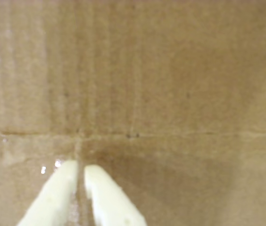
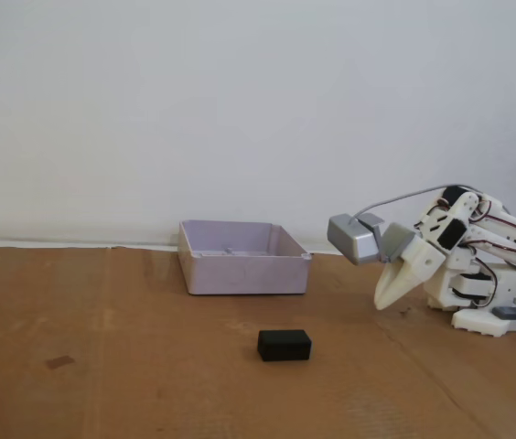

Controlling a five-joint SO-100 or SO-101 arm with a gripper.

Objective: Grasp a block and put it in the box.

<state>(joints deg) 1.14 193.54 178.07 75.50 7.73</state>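
Fingers (image 1: pixel 67 188) pale cream, two of them, rising from the bottom edge of the wrist view, tips nearly together with only a thin dark slit between. Nothing held between them. Gripper (image 1: pixel 78 168) over bare brown cardboard (image 1: pixel 170 84), just short of a crease running straight across that view. Faint vertical ribbing across the cardboard above the crease; a few bright glints beside the left fingertip.

In the fixed view, gripper (image 2: pixel 383 302) pointing down and to the left, tip low over the cardboard sheet (image 2: pixel 130 366) but whether touching it, not clear. Grey metallic camera housing (image 2: pixel 357 238) mounted just above the fingers, a thin cable arcing back from it over the white arm (image 2: pixel 478 256), folded low at the right edge of that view.

Block (image 2: pixel 284 345) small, matte black, lying flat on the cardboard, to the left of the gripper and nearer the camera, clearly apart from it. Box (image 2: pixel 244 258) pale lavender-grey, shallow, open-topped, standing behind the block toward the wall, separate from both block and gripper. No block visible inside it. Plain white wall (image 2: pixel 240 110) behind everything.
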